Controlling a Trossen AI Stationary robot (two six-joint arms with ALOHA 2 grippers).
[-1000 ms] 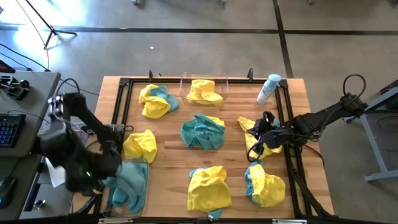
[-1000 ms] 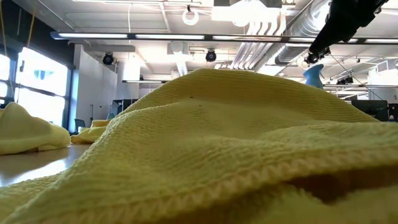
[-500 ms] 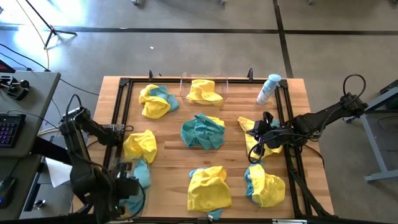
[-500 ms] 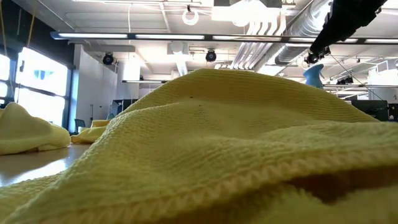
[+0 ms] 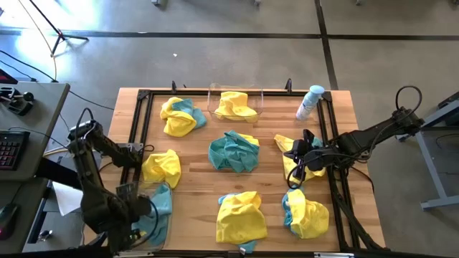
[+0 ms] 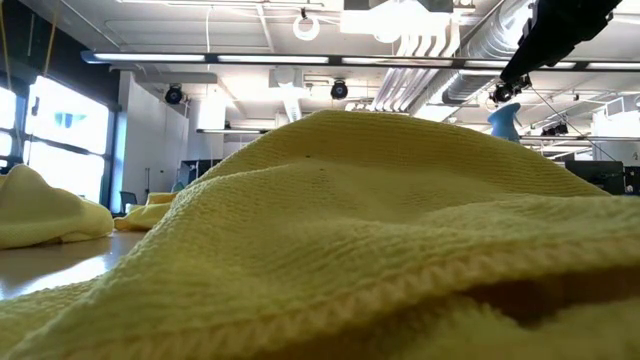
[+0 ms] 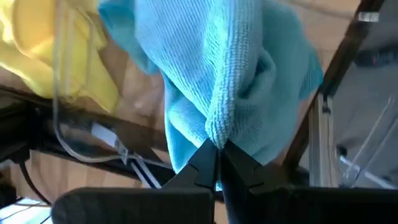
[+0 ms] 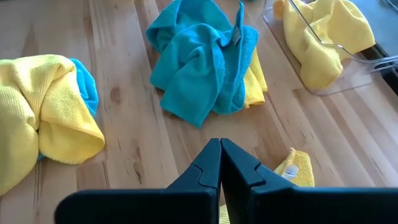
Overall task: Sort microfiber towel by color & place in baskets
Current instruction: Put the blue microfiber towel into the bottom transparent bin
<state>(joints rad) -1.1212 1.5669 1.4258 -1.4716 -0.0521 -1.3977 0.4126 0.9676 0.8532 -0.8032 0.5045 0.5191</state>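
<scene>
My left gripper [image 5: 142, 215] [image 7: 217, 147] is at the table's near-left corner, shut on a teal-blue microfiber towel [image 5: 161, 201] that sits in the clear near-left basket [image 5: 169, 223]. My right gripper [image 5: 304, 155] [image 8: 219, 145] is shut and hangs over a yellow towel [image 5: 289, 152] [image 8: 293, 167] at the table's right side; no cloth shows between its fingertips. A second clear basket [image 5: 212, 93] at the far edge holds a yellow towel [image 5: 235, 104]. My left gripper pinches a raised fold of the teal towel [image 7: 216, 127] between its two fingertips. Several layers are gathered there. The cloth spreads away from the fingers in bunched folds inside the basket, whose clear wall [image 7: 60, 99] shows beside it.
Loose towels lie on the wood: yellow with teal [image 5: 179, 116], yellow [image 5: 162, 167], teal over yellow at the centre [image 5: 233, 151] [image 8: 202, 59], yellow at the near edge [image 5: 240, 216] [image 6: 330, 250], yellow with teal [image 5: 305, 216] [image 8: 46, 118]. A white-and-blue spray bottle [image 5: 310, 102] stands at the far right.
My left arm has come down from high over the near-left basket and settled lower at that corner. The teal towel, spread along the basket a second ago, still lies along it now.
</scene>
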